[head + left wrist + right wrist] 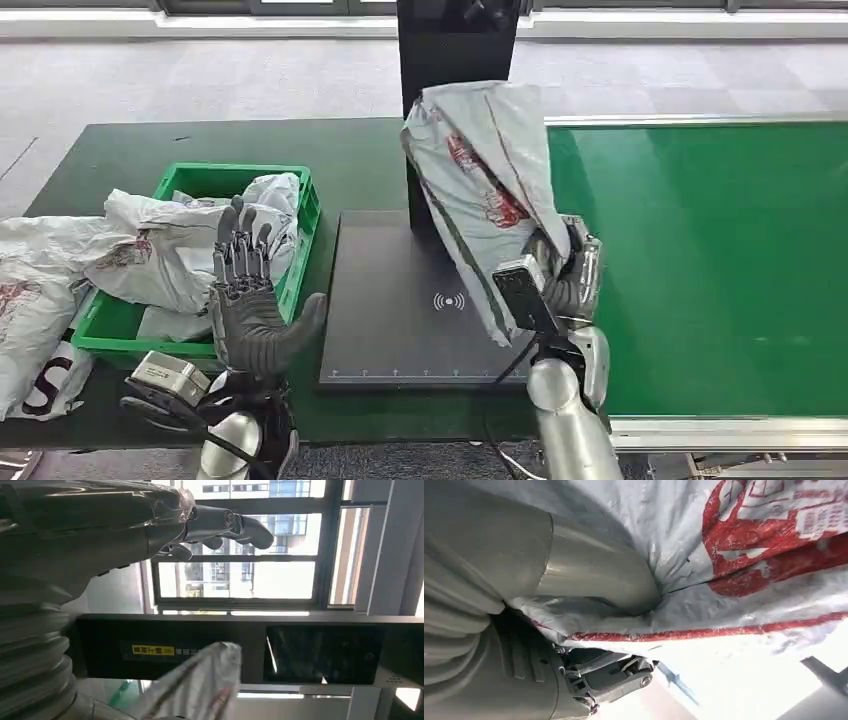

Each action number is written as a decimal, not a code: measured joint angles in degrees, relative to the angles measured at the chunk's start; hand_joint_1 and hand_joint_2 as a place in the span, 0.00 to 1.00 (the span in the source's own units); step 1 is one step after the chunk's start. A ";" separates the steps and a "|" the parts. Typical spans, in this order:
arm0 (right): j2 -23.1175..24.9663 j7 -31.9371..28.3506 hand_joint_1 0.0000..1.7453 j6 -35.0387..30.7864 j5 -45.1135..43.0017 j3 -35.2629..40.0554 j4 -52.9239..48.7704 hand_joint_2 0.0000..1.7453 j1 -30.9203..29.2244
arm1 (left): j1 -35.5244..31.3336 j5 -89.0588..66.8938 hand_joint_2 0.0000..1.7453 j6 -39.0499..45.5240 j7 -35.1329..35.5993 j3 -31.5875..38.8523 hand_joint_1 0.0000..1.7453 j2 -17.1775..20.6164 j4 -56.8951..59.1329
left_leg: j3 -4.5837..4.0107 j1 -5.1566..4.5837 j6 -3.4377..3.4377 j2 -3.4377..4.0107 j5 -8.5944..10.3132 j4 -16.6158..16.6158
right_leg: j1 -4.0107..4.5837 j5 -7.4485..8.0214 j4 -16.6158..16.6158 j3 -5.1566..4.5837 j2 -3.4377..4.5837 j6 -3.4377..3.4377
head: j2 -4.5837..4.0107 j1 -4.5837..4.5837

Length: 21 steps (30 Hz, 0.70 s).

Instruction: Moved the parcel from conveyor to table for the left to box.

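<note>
1. The right hand (568, 282) grasps the parcel (487, 190) – a grey plastic mailer bag with red print – by its lower end; the bag rises from the hand, tilted up and away toward the black upright panel (455, 45), and hangs above the black scanner pad (395, 300) just to the hand's inner side.
2. In the right wrist view the parcel (724, 555) presses against the thick grey thumb (594, 570), its crumpled film wrapped over the hand.
3. The left hand (250, 300) is released – palm raised, fingers spread and pointing up, holding nothing. It stands just before the green crate (300, 250), well apart from the parcel.
4. The crate holds more grey mailer bags (180, 250); another lies beyond the left hand's outer side on the dark table (100, 160).
5. Writing: the pad carries a small wireless symbol (449, 301); the red print on the parcel is too crumpled to read. In the left wrist view a yellow label (153, 650) on a dark bar has characters too small to make out.
6. The green conveyor (720, 260) lies to the right hand's outer side. The right hand's fingers are mostly hidden behind the bag.
</note>
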 measured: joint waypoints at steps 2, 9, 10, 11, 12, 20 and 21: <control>0.31 -0.63 1.00 -0.06 -0.83 0.00 6.33 1.00 -1.72 | -0.04 -0.06 1.00 0.00 0.00 0.00 0.00 -0.02 0.26 | 0.02 0.00 -0.02 0.02 0.02 0.00 | 0.00 0.01 0.00 0.00 0.03 -0.01 | 0.00 0.00; 0.88 -0.70 1.00 0.50 -1.72 -0.24 18.40 1.00 -5.18 | -0.29 -0.30 1.00 -0.04 0.00 0.00 0.00 -0.04 1.16 | 0.02 0.00 -0.04 0.04 0.02 0.00 | 0.01 0.01 0.00 -0.03 0.06 -0.01 | 0.00 0.00; 0.88 -0.52 1.00 0.77 -1.79 -0.28 19.51 1.00 -5.62 | -0.32 -0.31 1.00 -0.11 0.00 0.00 0.00 -0.07 1.27 | 0.02 0.00 -0.04 0.05 0.02 0.00 | 0.01 0.01 0.00 -0.03 0.07 -0.01 | 0.00 0.00; 0.88 -0.37 1.00 1.09 -1.81 -0.33 20.57 1.00 -5.89 | -0.33 -0.35 1.00 -0.20 0.00 0.00 0.00 -0.09 1.42 | 0.01 0.00 -0.04 0.05 0.02 0.00 | 0.01 0.01 0.00 -0.04 0.07 -0.01 | 0.00 0.00; 0.88 -0.33 1.00 1.14 -1.81 -0.35 21.39 1.00 -6.02 | -0.34 -0.35 1.00 -0.33 0.00 0.00 0.00 -0.11 1.51 | 0.01 0.00 -0.04 0.03 0.02 0.00 | 0.00 0.01 0.00 -0.04 0.07 -0.01 | 0.00 0.00; 0.88 -0.28 1.00 1.16 -1.85 -0.44 24.38 1.00 -6.50 | -0.39 -0.35 1.00 -0.50 0.00 0.00 0.00 -0.11 1.95 | 0.01 0.00 -0.04 0.04 0.01 0.00 | 0.00 0.01 0.00 -0.04 0.06 -0.01 | 0.00 0.00; 0.88 -0.28 1.00 1.16 -1.85 -0.46 24.53 1.00 -6.53 | -0.39 -0.35 1.00 -0.50 0.00 0.00 0.00 -0.11 1.95 | 0.01 0.00 -0.04 0.04 0.02 0.00 | 0.00 0.01 0.00 -0.04 0.06 -0.01 | 0.00 0.00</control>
